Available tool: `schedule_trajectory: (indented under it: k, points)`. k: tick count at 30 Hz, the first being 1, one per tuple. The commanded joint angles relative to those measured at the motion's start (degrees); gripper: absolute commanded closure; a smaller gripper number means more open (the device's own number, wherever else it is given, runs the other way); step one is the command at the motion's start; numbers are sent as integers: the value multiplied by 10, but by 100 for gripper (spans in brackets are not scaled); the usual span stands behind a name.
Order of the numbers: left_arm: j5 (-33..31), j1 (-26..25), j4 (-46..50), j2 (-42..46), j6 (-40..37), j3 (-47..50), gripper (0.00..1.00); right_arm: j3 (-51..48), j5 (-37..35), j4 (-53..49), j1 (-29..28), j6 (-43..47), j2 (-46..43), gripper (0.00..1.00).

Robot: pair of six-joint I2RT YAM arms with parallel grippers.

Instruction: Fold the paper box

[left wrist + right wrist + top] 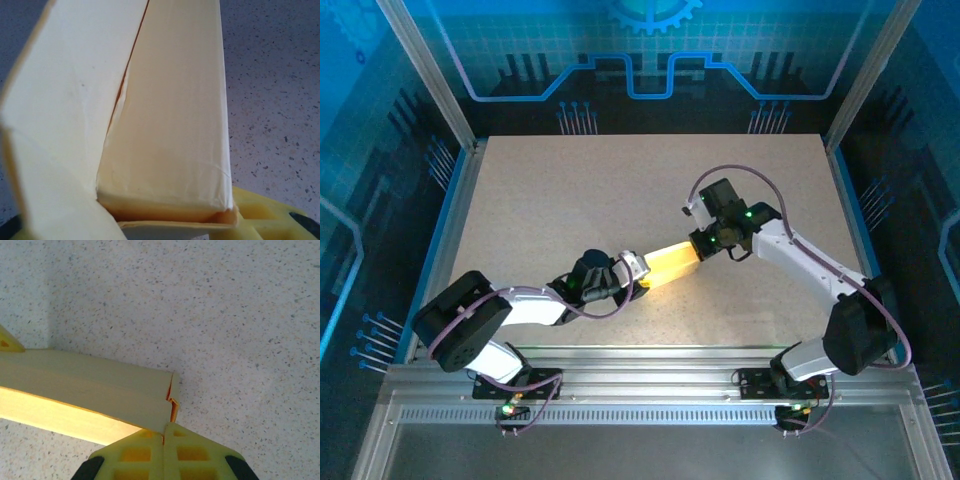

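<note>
The paper box (670,267) is a pale yellow-tan long box, held above the table's middle between both grippers. My left gripper (638,272) grips its left end. In the left wrist view the box (170,125) runs away from the jaws with a wide flap standing open on its left side, and my left gripper (150,220) is part open, holding its near end; one yellow finger (262,215) shows at the lower right. My right gripper (703,245) is at the box's right end. In the right wrist view its fingers are pressed together (163,429) on the thin end flap of the box (90,390).
The speckled tan table (620,190) lies open behind and around the box. Blue-lit walls and aluminium posts (425,70) enclose it on three sides. A metal rail (650,385) with both arm bases runs along the near edge.
</note>
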State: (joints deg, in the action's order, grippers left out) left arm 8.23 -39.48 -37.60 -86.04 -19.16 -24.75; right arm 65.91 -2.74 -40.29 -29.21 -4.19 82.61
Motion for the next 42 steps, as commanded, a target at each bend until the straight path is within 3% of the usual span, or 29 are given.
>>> schedule_trajectory:
  k: [1, 17, 25, 32, 38, 42]
  points:
    - [-6, 4, 10, -12, 31, -13, 56, -28, -10, 14, -11, -36, -16, 100]
    - [-4, 5, 10, -39, 74, -34, 53, -213, -25, 247, -16, -52, -95, 100]
    - [-26, 5, -3, -26, 71, -24, 35, -197, -48, 224, -16, -61, -92, 100]
    - [-58, 5, 16, 8, 109, -17, 2, -193, -68, 215, -18, -79, -85, 100]
    - [-122, 4, 26, 98, 154, 29, 1, -193, -98, 206, -23, -102, -84, 100]
    - [-146, 4, 144, 195, 203, 28, 1, -194, -103, 209, -30, -109, -78, 100]
